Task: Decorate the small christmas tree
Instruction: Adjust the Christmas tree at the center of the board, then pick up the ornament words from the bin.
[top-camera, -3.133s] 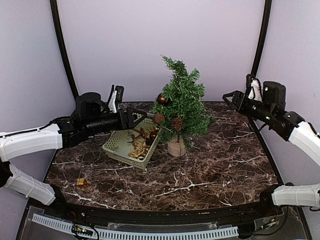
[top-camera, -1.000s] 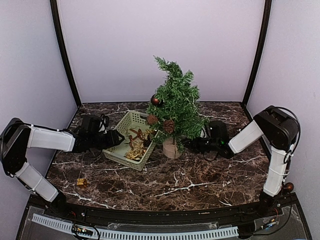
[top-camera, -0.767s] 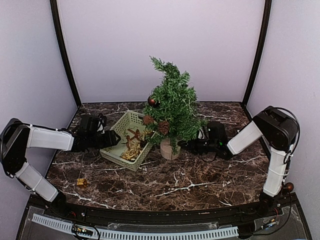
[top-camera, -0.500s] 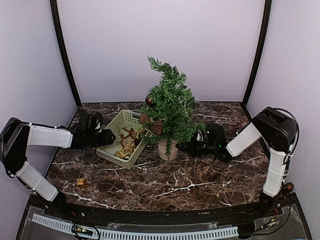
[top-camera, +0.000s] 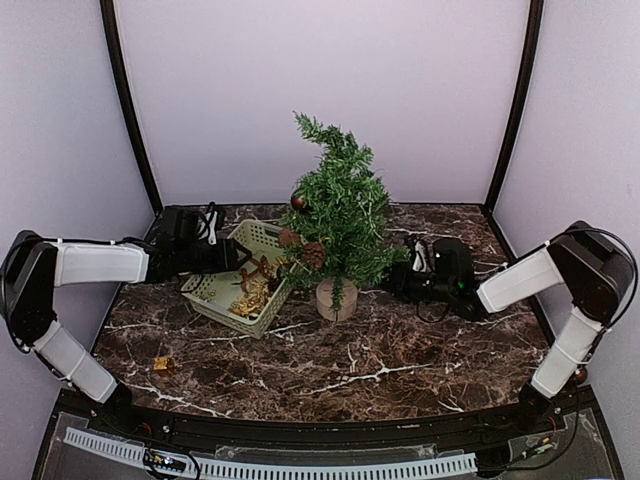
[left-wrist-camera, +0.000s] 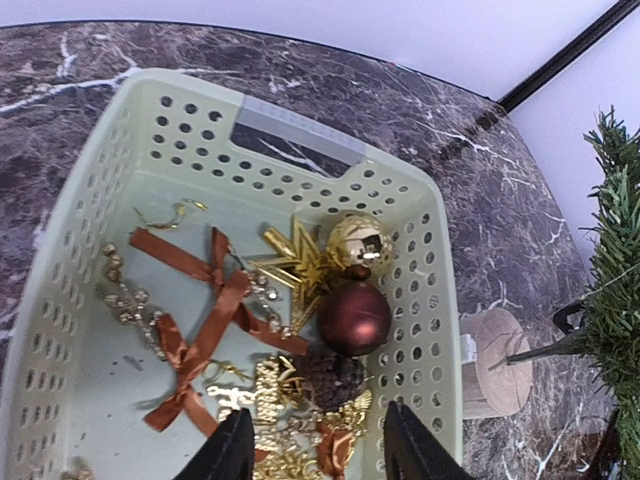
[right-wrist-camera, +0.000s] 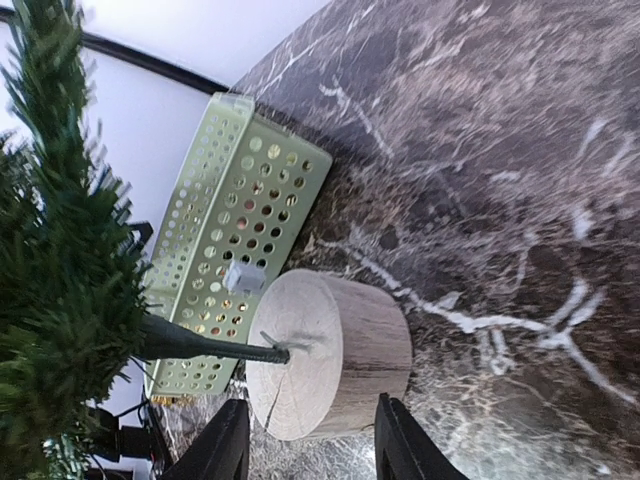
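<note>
The small christmas tree (top-camera: 338, 222) stands mid-table on its round wooden base (top-camera: 335, 298), with a dark red ball (top-camera: 298, 203) and pine cones (top-camera: 315, 255) hung on it. My left gripper (top-camera: 238, 260) is open and empty over the pale green basket (top-camera: 215, 300). In the left wrist view my gripper (left-wrist-camera: 320, 455) hovers above a dark red ball (left-wrist-camera: 354, 318), a gold ball (left-wrist-camera: 358, 243), a gold star (left-wrist-camera: 300, 265), brown ribbon bows (left-wrist-camera: 210, 310) and a pine cone (left-wrist-camera: 330, 375). My right gripper (top-camera: 395, 285) is open and low on the table, with the wooden base (right-wrist-camera: 340, 365) just ahead of it (right-wrist-camera: 310, 445).
The basket (right-wrist-camera: 240, 230) lies right against the tree's base on its left. A small gold ornament (top-camera: 163, 365) lies on the marble table at the front left. Curved black posts and lilac walls enclose the back and sides.
The tree and the basket have slid to the left. My right gripper has since drawn back to the right from the base. My left gripper has moved right, over the basket.
</note>
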